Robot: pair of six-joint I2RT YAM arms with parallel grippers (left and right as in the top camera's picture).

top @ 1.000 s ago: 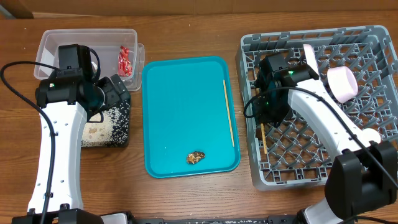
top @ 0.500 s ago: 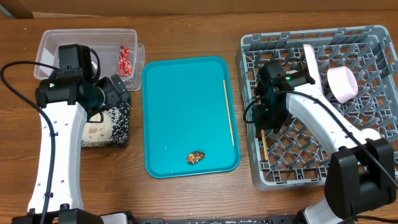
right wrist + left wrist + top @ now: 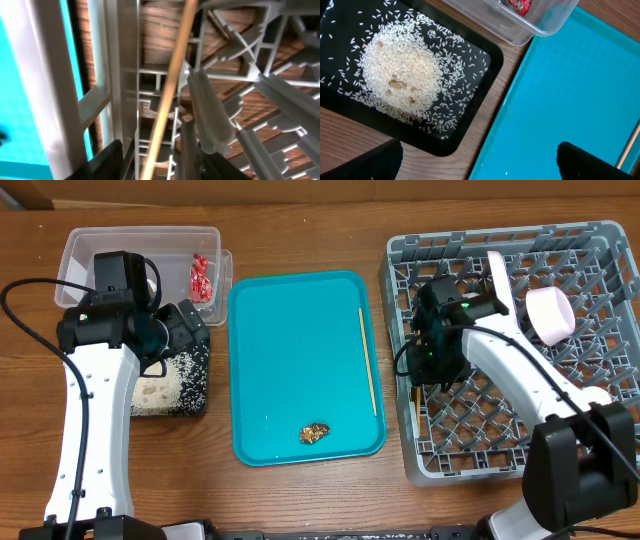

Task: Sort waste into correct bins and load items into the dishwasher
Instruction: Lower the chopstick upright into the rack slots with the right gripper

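**Racked chopstick** (image 3: 170,85): it lies on the lattice floor of the dish rack (image 3: 600,240), just inside the wall facing the teal tray (image 3: 300,330). Its long axis runs near-to-far.

**Right hand** (image 3: 152,162): it hangs directly over this stick with fingers spread to either side, pinching nothing, so the stick appears delivered.

**Second chopstick** (image 3: 368,362): it rests on the teal tray along the edge beside the rack, parallel to the racked chopstick and just across the wall, to the right hand's left. The right hand is clearly the nearer. A pickup would probably call for the fingers to close across the stick's thin axis.

**Left hand** (image 3: 480,169): spread and empty, it hovers by the black tray (image 3: 490,65) of rice (image 3: 400,75), beyond the teal tray's opposite edge.

**Brown scrap** (image 3: 316,432): it remains near the teal tray's front.
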